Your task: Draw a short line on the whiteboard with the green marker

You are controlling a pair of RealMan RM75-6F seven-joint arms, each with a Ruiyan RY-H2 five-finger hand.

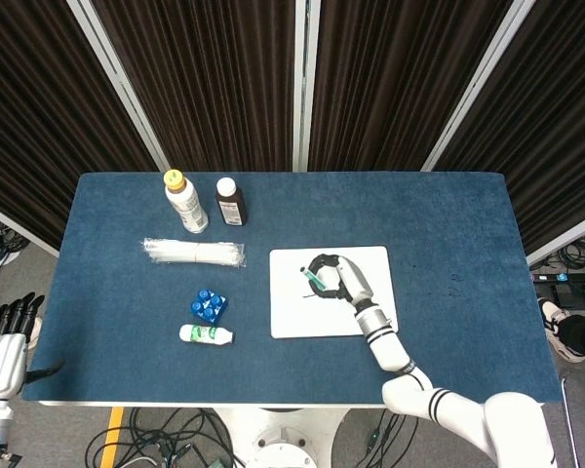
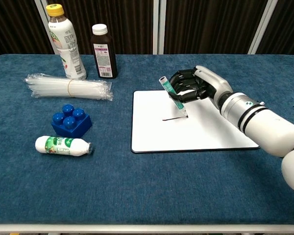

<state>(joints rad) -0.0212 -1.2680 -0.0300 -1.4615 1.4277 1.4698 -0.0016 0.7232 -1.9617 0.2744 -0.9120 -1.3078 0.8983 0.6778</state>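
Blue-covered table (image 2: 137, 186), bearing the whiteboard (image 2: 196, 132) right of centre. The right hand (image 2: 198, 87) reaches over the board's far edge, fingers curled around the green marker (image 2: 173, 95), which tilts with its tip touching the board at the end of a short dark line (image 2: 174, 118). Left hand (image 1: 2, 343) hangs off the table's left edge, fingers apart, holding nothing. Left half of table: bundle of clear straws (image 2: 68, 87), yellow-capped bottle (image 2: 66, 41), dark bottle (image 2: 103, 51), blue block (image 2: 71, 120), small white bottle (image 2: 62, 146) lying flat.
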